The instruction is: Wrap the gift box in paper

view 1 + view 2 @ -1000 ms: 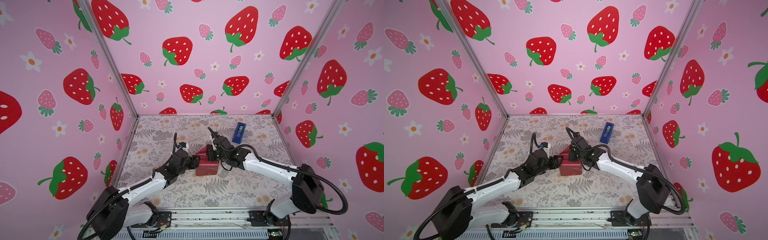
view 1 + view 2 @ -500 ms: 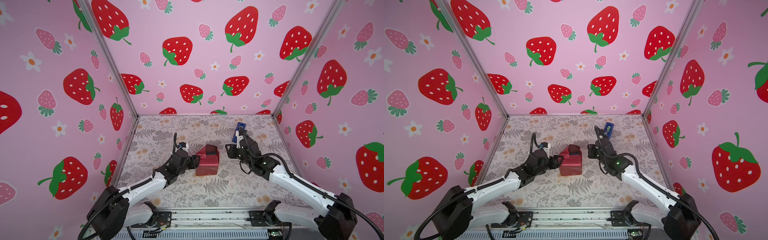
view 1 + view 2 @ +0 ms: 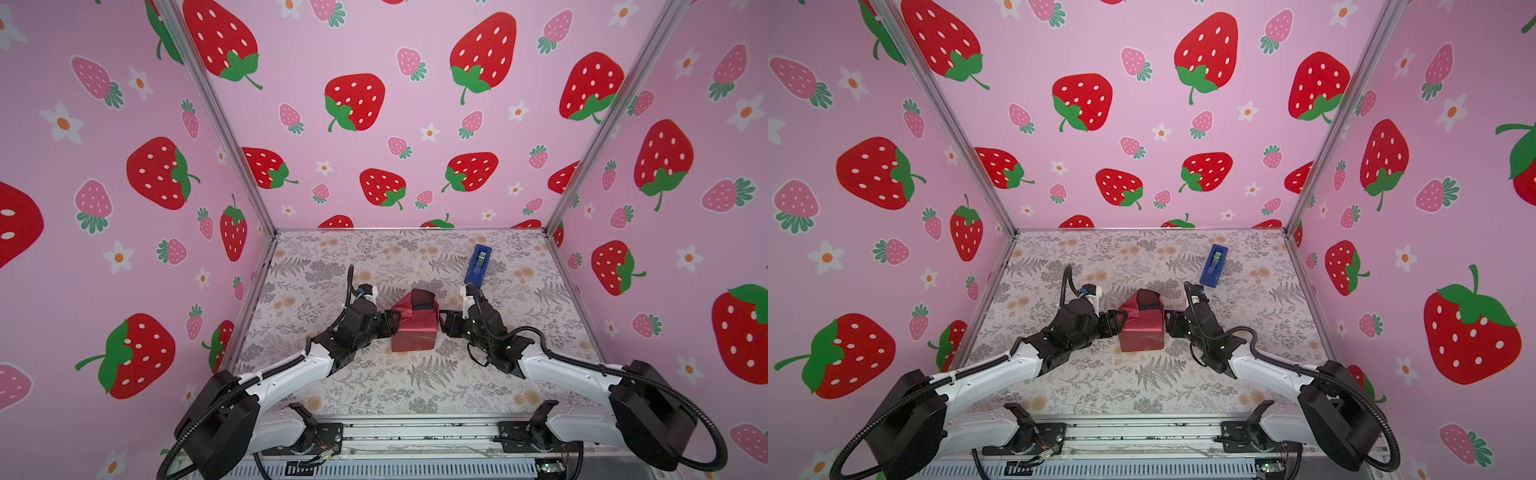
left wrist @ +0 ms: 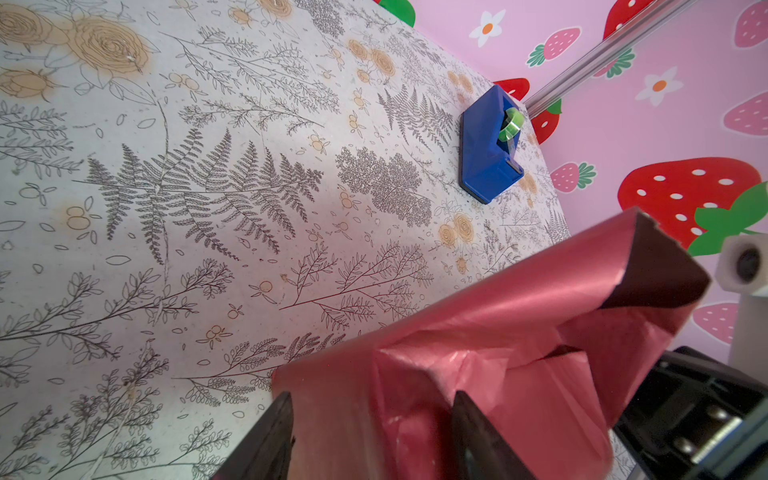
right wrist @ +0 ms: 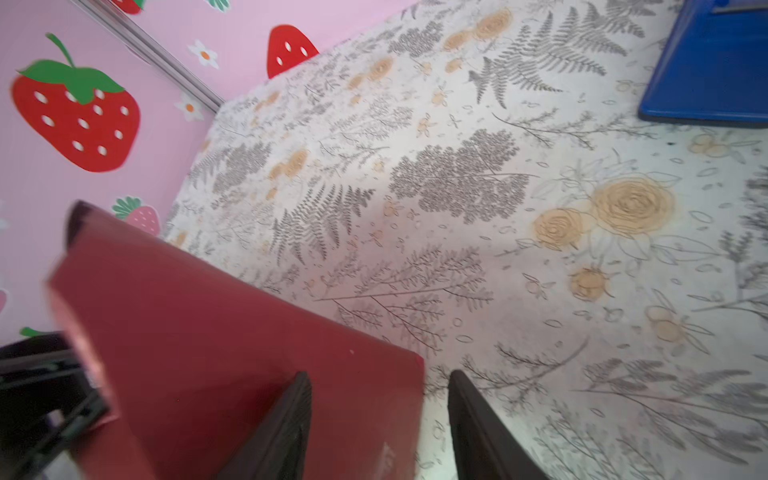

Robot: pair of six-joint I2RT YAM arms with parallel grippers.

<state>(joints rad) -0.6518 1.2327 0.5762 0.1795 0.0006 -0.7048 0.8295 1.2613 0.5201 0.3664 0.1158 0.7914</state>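
Both top views: paper (image 3: 415, 328) covers the gift box (image 3: 424, 308), top unsealed; left jaws, parted, seemingly brace one side; right jaws, parted opposite, grip nothing.

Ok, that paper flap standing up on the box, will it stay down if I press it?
Probably not: the paper looks thin and crinkled, so the flap likely springs back up. Its glossy face may also slide under a push.

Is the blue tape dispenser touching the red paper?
Apart. In both top views, bare table lies between the tape dispenser and the paper.
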